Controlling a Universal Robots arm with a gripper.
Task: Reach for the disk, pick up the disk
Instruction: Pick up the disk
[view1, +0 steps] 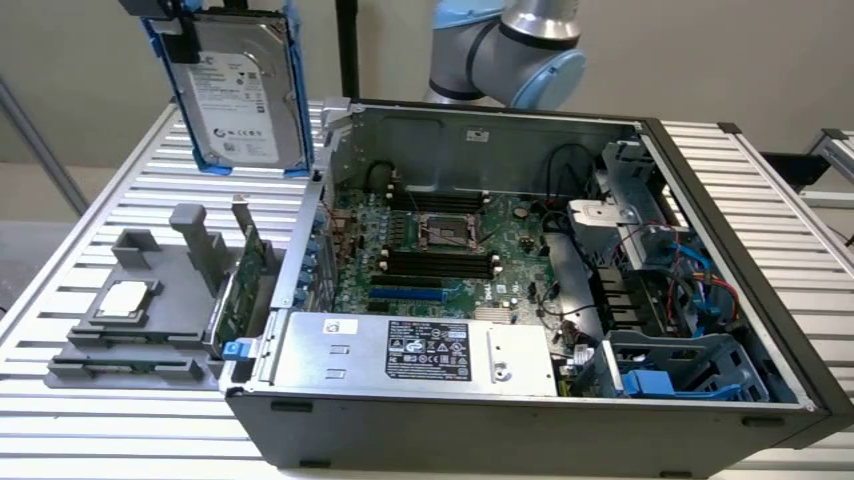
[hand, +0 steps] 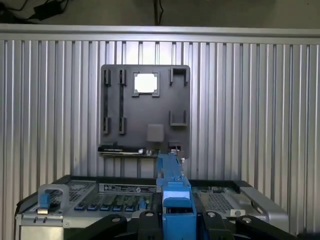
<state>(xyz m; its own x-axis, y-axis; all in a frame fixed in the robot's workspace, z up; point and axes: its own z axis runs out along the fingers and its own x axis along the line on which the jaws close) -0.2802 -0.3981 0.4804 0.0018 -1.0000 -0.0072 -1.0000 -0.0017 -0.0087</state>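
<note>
The gripper (hand: 177, 222) was closed narrowly on the blue frame of the disk (view1: 240, 95), holding it upright in the air. Below, a slatted metal bench (view1: 120, 160) carried an open computer case (view1: 534, 435) and a grey fixture (view1: 134, 255).

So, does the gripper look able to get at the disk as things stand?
Yes, it seems so: the disk hangs upright in the gripper, which is clamped on its blue frame, above the table and clear of the open computer case; nothing stands in the way.
</note>
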